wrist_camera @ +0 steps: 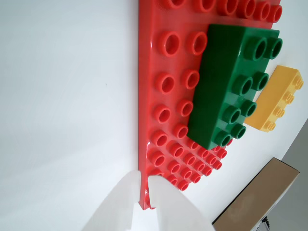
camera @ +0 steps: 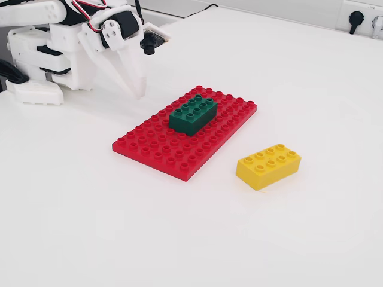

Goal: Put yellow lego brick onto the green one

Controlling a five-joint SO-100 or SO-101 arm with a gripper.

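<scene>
The yellow lego brick (camera: 268,165) lies on the white table to the right of the red baseplate (camera: 157,156), apart from it; in the wrist view it (wrist_camera: 276,98) shows beyond the green one. The dark green brick (camera: 192,113) sits on the baseplate's far half, and also shows in the wrist view (wrist_camera: 228,82) on the plate (wrist_camera: 150,57). My white gripper (camera: 139,92) hovers left of the plate's far edge, empty, fingers together. In the wrist view its tips (wrist_camera: 144,177) sit near the plate's edge with only a thin gap between them.
The arm's white base (camera: 42,54) stands at the far left of the table. A brown cardboard box (wrist_camera: 260,199) shows at the lower right of the wrist view. Wall sockets (camera: 357,15) are at the back right.
</scene>
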